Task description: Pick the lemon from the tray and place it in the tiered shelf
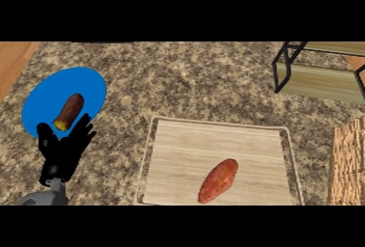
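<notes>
Kitchen, speckled stone counter (200,77), wooden tray (214,144), blue plate (50,96)

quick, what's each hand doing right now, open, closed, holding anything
Left hand: open, fingers up, holding nothing, resting at the lower left by the blue plate.
Right hand: not in view, so its state cannot be told.

One wooden tray (171,164); one blue plate (50,99); two sweet potatoes (218,180) (70,112); one tiered shelf (321,79); one hand (64,149).
</notes>
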